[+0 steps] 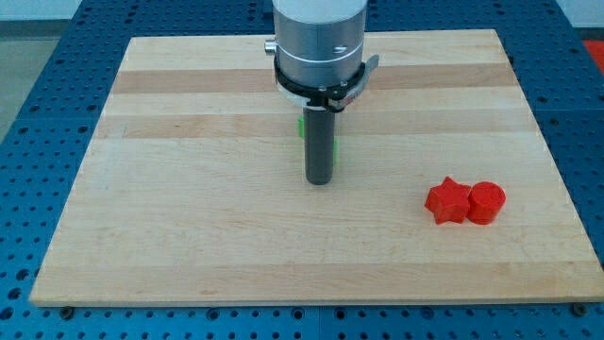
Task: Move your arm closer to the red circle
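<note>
So the red circle is sitting over on the view's right side of the wooden board, a bit below the middle. Right up against it, on its left, there's a red star-shaped block; the two look like they're touching. The rod's tip is well apart from both, planted near the board's centre, to the left of the star and slightly higher in the view. There's a green block mostly hidden behind the rod, just poking out at its edges, so I can't make out the shape. No jaws on this thing, it's just a straight dark rod under a silver cylinder. Blue perforated table underneath it all.
</note>
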